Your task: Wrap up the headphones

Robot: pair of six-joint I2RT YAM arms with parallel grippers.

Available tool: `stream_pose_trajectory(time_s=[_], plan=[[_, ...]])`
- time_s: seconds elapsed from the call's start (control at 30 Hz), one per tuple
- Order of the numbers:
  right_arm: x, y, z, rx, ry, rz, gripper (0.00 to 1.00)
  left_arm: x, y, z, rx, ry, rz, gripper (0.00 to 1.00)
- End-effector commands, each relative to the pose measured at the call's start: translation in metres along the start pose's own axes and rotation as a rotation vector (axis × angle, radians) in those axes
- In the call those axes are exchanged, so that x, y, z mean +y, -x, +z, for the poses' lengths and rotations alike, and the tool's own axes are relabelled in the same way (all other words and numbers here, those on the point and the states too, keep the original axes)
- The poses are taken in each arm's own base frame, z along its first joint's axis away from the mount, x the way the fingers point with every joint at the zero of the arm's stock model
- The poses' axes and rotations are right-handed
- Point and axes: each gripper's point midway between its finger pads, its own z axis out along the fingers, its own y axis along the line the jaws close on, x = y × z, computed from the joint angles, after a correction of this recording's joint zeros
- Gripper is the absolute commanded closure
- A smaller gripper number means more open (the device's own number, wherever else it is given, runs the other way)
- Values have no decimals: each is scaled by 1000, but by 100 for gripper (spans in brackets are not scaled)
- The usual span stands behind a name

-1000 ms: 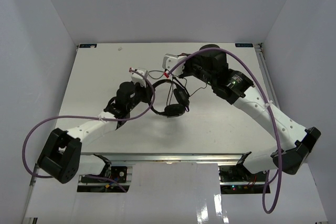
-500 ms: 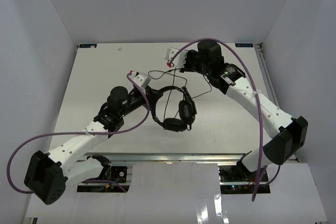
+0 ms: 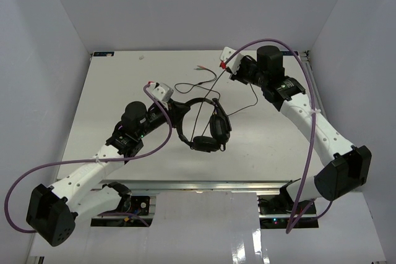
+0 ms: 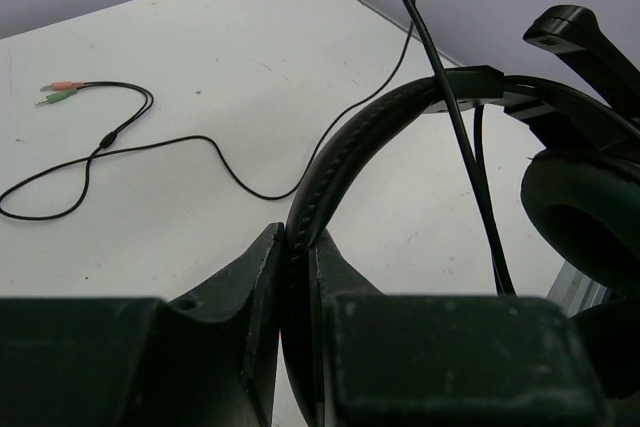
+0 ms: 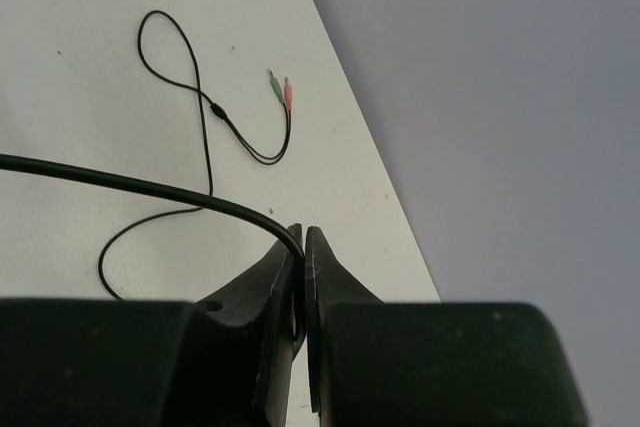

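Observation:
The black headphones (image 3: 203,123) hang over the middle of the white table (image 3: 105,97). My left gripper (image 3: 176,110) is shut on the headband (image 4: 372,135), which runs up from between the jaws (image 4: 298,247). One earcup (image 4: 585,209) and the boom mic (image 4: 582,35) show at the right of the left wrist view. The thin black cable (image 3: 218,86) rises from the headphones to my right gripper (image 3: 237,74), which is shut on the cable (image 5: 150,187) at the fingertips (image 5: 303,239). The cable's loose end with its plugs (image 3: 199,67) lies on the table behind.
Thick purple arm cables (image 3: 154,143) loop over both arms. The slack cable forms loops (image 5: 170,57) on the table near the far edge (image 3: 185,52). White walls close the sides and back.
My right gripper has moved right and down, drawing the cable with it. The left arm shifted a little, still holding the headband.

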Motion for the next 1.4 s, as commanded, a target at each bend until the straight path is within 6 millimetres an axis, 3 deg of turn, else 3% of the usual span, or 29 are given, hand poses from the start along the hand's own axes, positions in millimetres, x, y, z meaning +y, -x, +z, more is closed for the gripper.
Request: stream_pose_trajectory(time_s=[0.0, 0.27, 0.53, 0.8, 0.97, 1.07, 1.23, 1.3, 1.37], plan=[[-26, 43, -22, -174, -65, 32, 91, -7, 13, 3, -23, -29, 3, 100], [-35, 63, -29, -228, -66, 88, 91, -6, -4, 7, 25, -39, -11, 100], [-37, 30, -20, -166, -79, 119, 92, -14, 6, 1, 3, -71, -12, 100], [-11, 5, 1, -156, 22, 202, 92, -30, 39, -8, -70, -122, -22, 100], [23, 2, 15, -223, 186, 305, 92, -40, 80, -11, -150, -144, -30, 100], [49, 7, 16, -306, 293, 387, 91, -37, 118, -12, -229, -102, -28, 100], [89, 28, 7, -448, 525, 567, 91, -35, 181, -11, -373, -58, -34, 100], [92, 46, 3, -545, 603, 616, 91, -40, 214, -11, -440, -72, -57, 100], [102, 56, -1, -589, 678, 685, 89, -39, 225, -1, -462, -78, -89, 100]])
